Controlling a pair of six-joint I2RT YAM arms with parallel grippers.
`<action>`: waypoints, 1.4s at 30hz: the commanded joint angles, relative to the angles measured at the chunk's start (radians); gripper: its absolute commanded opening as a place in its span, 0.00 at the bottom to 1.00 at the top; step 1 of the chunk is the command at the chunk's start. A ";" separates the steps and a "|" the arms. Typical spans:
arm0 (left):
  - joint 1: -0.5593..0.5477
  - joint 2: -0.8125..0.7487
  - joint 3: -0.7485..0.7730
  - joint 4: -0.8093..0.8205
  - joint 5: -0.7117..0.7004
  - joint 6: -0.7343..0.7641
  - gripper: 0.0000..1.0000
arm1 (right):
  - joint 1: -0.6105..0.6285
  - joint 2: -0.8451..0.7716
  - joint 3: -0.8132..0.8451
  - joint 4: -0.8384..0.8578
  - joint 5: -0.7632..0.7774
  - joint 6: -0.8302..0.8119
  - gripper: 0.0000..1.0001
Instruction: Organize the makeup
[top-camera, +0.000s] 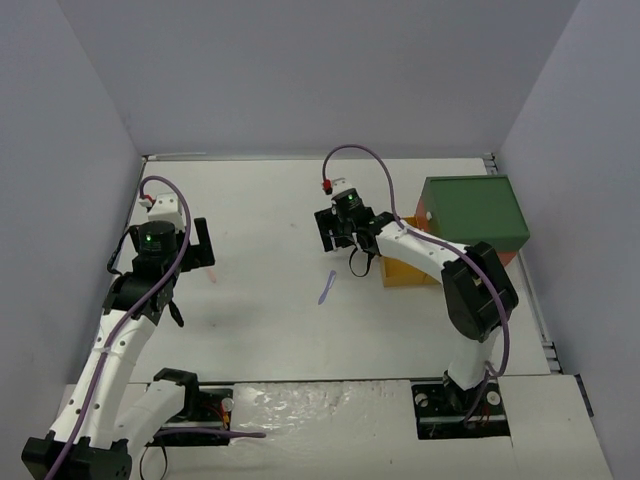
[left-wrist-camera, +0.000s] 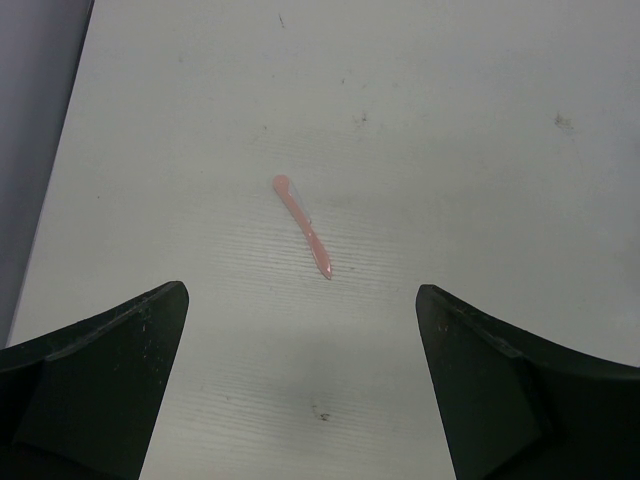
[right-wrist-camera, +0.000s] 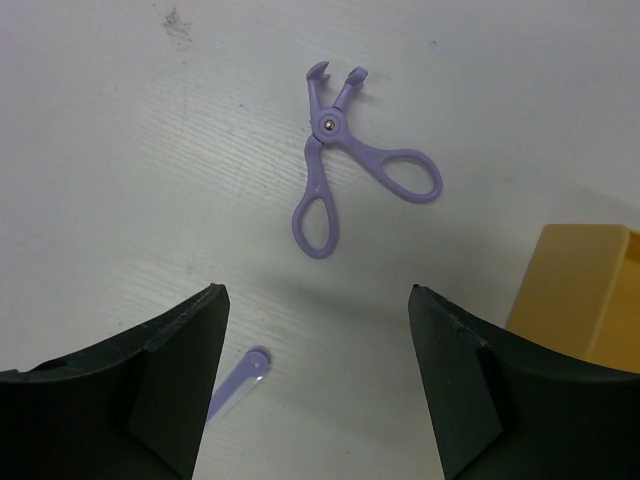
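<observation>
Lilac scissor-tool (right-wrist-camera: 345, 150) lies flat, handles splayed (pink stick (left-wrist-camera: 303, 227) lies elsewhere); I see left gripper (left-wrist-camera: 300, 295) and right gripper (right-wrist-camera: 317, 295) gaping, empty.

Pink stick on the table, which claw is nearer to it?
Left. The left claw hangs over the pink stick, which lies just ahead of its open jaws; the right claw is across the table, above the lilac scissor-shaped tool.
</observation>
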 joint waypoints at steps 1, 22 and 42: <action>0.009 0.007 0.071 0.031 0.001 -0.014 0.97 | 0.006 0.049 0.052 0.093 -0.009 0.016 0.69; 0.009 0.007 0.071 0.029 0.002 -0.016 0.97 | 0.006 0.296 0.173 0.138 -0.001 0.014 0.46; 0.009 0.006 0.071 0.029 0.004 -0.015 0.97 | 0.017 0.053 0.091 0.134 0.054 0.002 0.01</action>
